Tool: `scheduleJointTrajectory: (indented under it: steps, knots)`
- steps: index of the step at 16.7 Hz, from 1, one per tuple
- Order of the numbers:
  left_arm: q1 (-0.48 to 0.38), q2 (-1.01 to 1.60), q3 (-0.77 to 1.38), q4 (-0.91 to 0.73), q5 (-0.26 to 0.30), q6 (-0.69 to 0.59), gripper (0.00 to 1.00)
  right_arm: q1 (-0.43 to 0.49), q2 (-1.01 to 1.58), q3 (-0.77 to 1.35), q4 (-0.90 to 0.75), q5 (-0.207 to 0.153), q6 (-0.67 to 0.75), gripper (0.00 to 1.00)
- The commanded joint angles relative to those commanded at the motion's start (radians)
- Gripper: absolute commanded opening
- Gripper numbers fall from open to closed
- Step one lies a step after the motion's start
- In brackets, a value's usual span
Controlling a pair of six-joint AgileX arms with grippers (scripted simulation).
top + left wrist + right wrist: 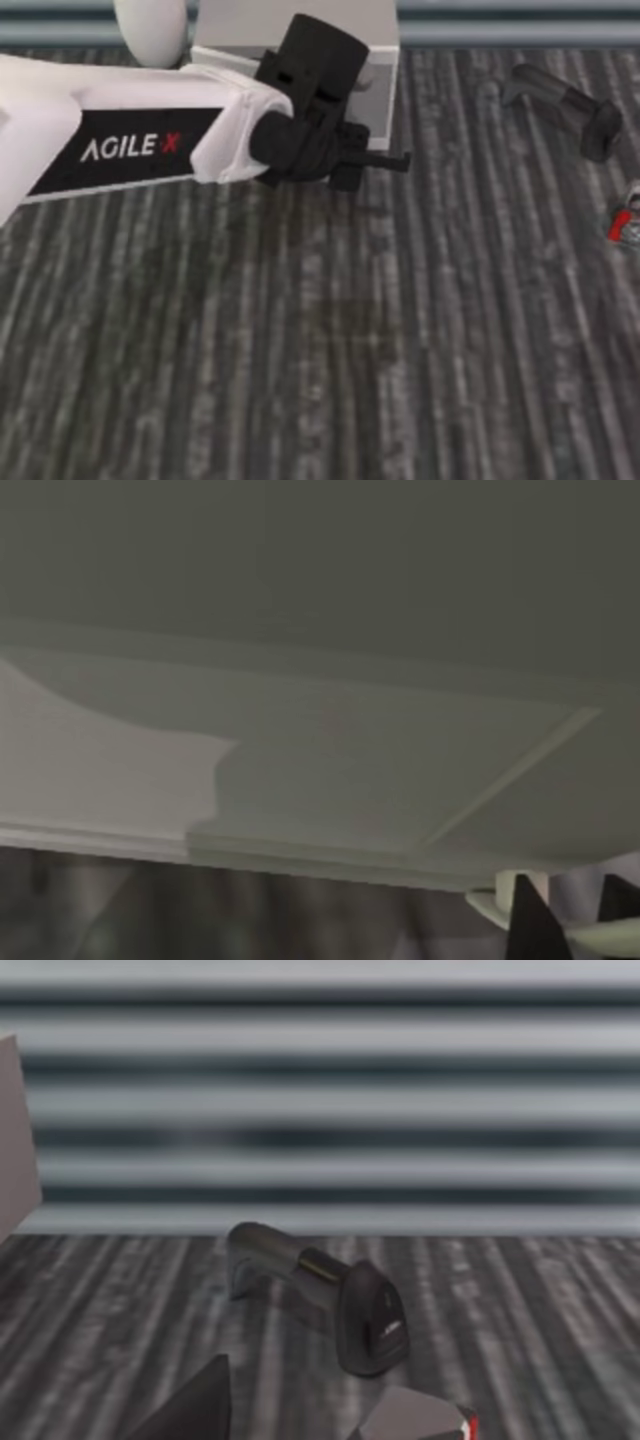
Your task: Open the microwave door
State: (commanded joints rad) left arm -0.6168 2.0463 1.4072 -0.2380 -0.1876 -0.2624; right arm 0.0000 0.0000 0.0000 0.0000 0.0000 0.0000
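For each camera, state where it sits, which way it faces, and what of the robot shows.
Top view: above the table, looking down; left arm and left hand at the microwave.
Left wrist view: on the left arm, close against the microwave's grey panel; fingertips show.
Right wrist view: on the right arm, facing the striped wall; a dark part shows at the edge.
Top and right wrist views share the scanner.

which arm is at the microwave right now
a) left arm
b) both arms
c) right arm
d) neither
a: in the top view the left gripper sits right in front of the microwave at the table's far edge, and its wrist view is filled by the pale panel; no right arm shows there.
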Motion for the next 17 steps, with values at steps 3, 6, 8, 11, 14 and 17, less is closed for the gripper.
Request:
scheduleJointTrajectory:
  steps: [3, 6, 8, 11, 14, 17]
  knots:
    - [0.0, 0.0, 0.0, 0.0, 0.0, 0.0, 0.0, 0.0, 0.0, 0.0, 0.0, 0.0, 0.0, 1.0]
    - [-0.005, -0.004, -0.007, 0.003, 0.014, 0.005, 0.0, 0.0, 0.0, 0.0, 0.0, 0.0, 0.0, 1.0]
    - [0.002, -0.016, -0.024, 0.013, 0.024, 0.023, 0.0, 0.0, 0.0, 0.0, 0.0, 0.0, 0.0, 1.0]
    - [0.012, -0.034, -0.051, 0.027, 0.042, 0.05, 0.0, 0.0, 0.0, 0.0, 0.0, 0.0, 0.0, 1.0]
    - [0.014, -0.037, -0.057, 0.029, 0.046, 0.056, 0.0, 0.0, 0.0, 0.0, 0.0, 0.0, 0.0, 1.0]
    - [0.014, -0.037, -0.057, 0.029, 0.046, 0.056, 0.0, 0.0, 0.0, 0.0, 0.0, 0.0, 0.0, 1.0]
